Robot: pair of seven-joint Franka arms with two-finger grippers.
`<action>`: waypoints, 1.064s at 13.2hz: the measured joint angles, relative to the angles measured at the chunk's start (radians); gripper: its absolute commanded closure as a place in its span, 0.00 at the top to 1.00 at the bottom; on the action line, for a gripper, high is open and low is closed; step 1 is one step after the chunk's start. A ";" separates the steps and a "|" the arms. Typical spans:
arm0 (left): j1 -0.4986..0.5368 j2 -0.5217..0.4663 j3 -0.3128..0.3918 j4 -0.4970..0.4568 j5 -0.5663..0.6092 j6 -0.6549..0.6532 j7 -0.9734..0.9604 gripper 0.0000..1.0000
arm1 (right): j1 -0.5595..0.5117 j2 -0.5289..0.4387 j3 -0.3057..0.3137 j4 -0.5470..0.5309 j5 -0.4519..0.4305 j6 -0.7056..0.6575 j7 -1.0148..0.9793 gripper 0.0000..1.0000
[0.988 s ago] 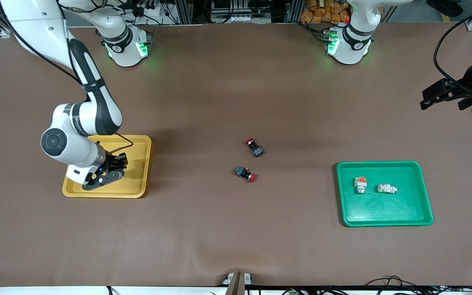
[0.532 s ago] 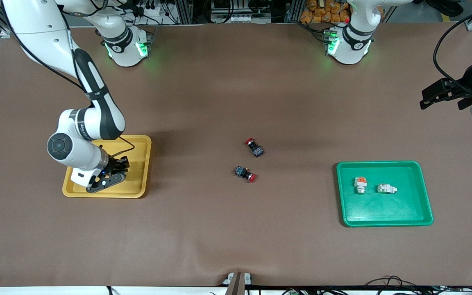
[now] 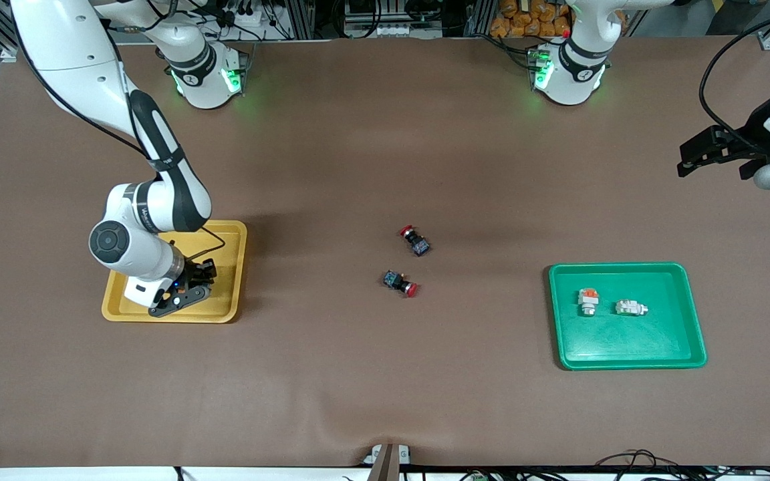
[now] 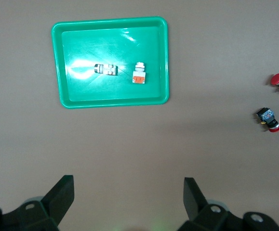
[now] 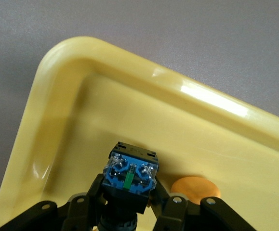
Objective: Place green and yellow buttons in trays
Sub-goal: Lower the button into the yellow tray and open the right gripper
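Yellow-capped button [image 5: 129,175] is pinched in the right pincer [image 5: 129,202] low over the yellow tray [image 3: 234,267], ready for release. Left pincer [image 4: 127,197] waits spread wide, up over the bench's left-arm end.

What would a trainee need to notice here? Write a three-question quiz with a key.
1. True or false: the right gripper is shut on a blue switch over the yellow tray.
2. How many white switches lie in the green tray? A) one B) two C) three
3. Fill in: the two red-capped switches lie on the ____, between the trays.

Key: 1 true. 2 B: one white switch beside the other. 3 table. The left gripper waits open, over the table at the left arm's end.
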 measured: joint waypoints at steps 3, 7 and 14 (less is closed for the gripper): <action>0.000 0.000 0.000 0.000 0.000 0.000 0.000 1.00 | 0.000 0.006 0.000 -0.002 0.000 0.023 -0.016 1.00; 0.003 0.000 0.003 0.002 0.000 0.000 0.000 1.00 | 0.000 0.019 0.000 -0.010 0.000 0.055 -0.038 1.00; 0.003 0.000 0.004 0.002 0.000 0.000 0.000 1.00 | 0.000 -0.037 0.000 0.068 0.001 -0.180 -0.038 1.00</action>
